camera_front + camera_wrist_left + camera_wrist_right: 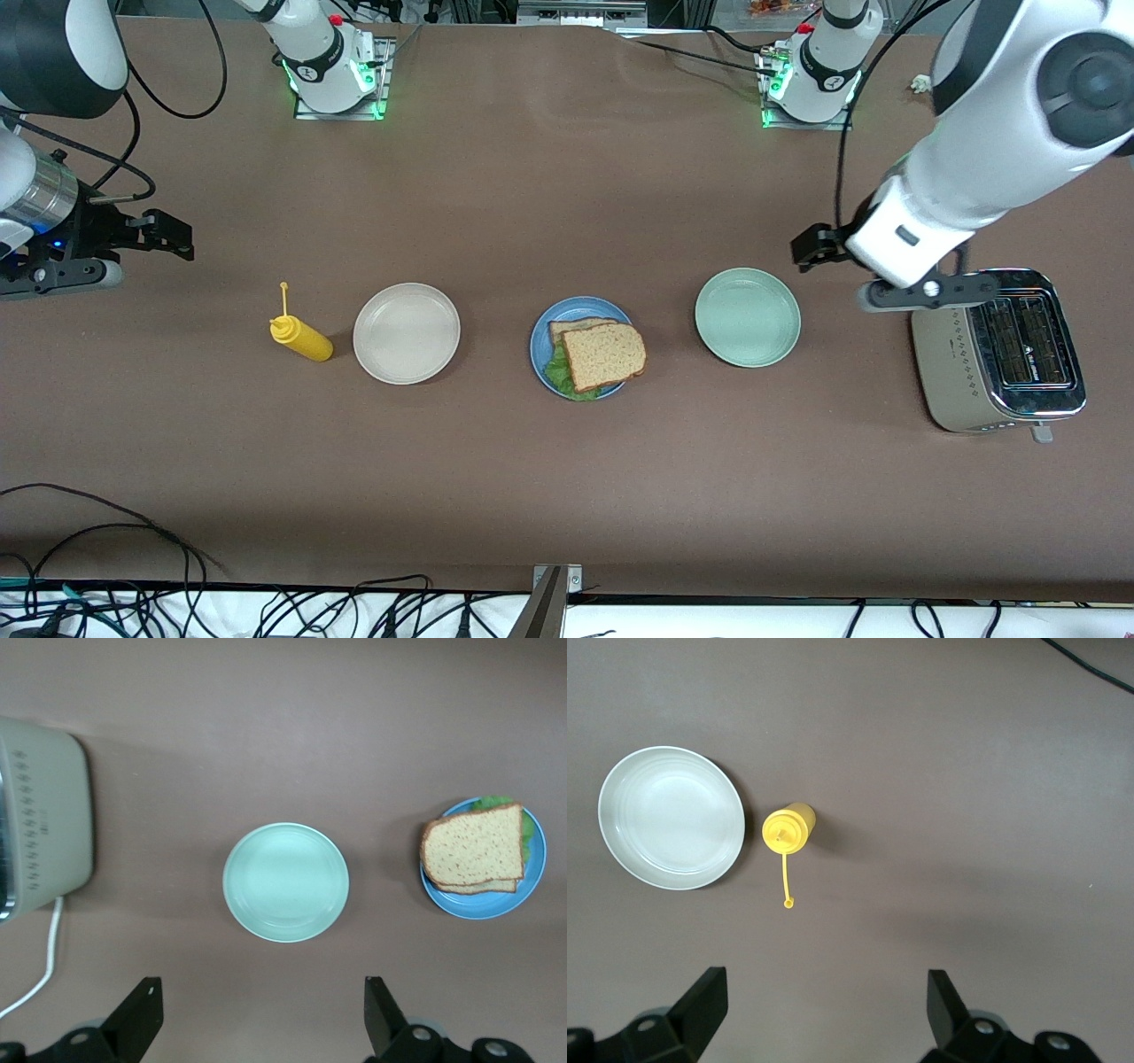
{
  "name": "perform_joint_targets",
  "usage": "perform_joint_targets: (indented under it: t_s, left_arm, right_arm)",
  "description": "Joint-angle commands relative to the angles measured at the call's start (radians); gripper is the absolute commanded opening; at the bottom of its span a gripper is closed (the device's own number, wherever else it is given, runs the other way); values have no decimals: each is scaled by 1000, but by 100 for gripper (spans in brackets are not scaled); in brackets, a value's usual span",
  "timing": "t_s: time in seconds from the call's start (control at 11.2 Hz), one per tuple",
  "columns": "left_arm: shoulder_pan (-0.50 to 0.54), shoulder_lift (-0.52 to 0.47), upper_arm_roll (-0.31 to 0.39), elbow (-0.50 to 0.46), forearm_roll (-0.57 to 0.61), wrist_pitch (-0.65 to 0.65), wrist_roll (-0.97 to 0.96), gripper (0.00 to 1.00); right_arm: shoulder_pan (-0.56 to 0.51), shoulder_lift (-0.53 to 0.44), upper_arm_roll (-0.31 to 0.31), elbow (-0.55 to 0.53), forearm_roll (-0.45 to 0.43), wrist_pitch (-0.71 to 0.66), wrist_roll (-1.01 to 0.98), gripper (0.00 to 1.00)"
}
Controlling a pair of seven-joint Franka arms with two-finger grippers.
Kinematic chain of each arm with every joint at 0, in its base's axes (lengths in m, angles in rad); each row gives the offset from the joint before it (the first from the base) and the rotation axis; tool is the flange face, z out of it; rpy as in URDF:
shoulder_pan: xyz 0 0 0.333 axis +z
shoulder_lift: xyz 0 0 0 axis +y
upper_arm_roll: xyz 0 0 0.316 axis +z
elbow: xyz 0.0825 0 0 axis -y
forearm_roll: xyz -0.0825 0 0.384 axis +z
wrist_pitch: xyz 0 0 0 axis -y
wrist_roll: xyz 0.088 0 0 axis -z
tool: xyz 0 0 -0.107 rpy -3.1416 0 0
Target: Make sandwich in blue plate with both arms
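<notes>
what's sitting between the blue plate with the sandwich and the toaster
The pale green plate, empty, lies between the blue plate and the toaster; both the front view and the left wrist view show it.

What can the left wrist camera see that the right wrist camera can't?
Only the left wrist view shows the sandwich on the blue plate, the pale green plate and the toaster with its white cord.

Only the right wrist view shows the beige plate and the yellow squeeze bottle standing beside it.

Both show the brown table from above, and each arm's own open, empty gripper: the left gripper and the right gripper.
</notes>
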Motion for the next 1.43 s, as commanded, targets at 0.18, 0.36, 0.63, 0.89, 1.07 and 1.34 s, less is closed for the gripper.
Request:
perform_joint_targets:
  t_s: [0.18,0.36,0.63,0.89,1.07,1.34]
  left_arm:
    - [39,-129,114,-39,-29,-74,216,100]
    - [47,-192,155,-93,-43,-77,266,100]
    - [61,-270,209,-194,-45,-71,349,100]
    - [63,-309,210,-254,-45,-64,359,100]
    - [63,-307,209,-259,-43,-45,400,100]
    - [59,-306,201,-259,-43,-41,400,100]
  right_arm:
    - [-3,-18,-13,3,13,1,-19,100]
    - [-3,-14,-13,7,13,-1,-19,100]
    - [-3,-10,-13,7,8,-1,-22,100]
    - [-5,-8,-13,8,8,-1,-10,100]
    - [-8,-8,-13,19,7,-4,-1,100]
    - [-8,-8,-13,28,-6,1,-12,100]
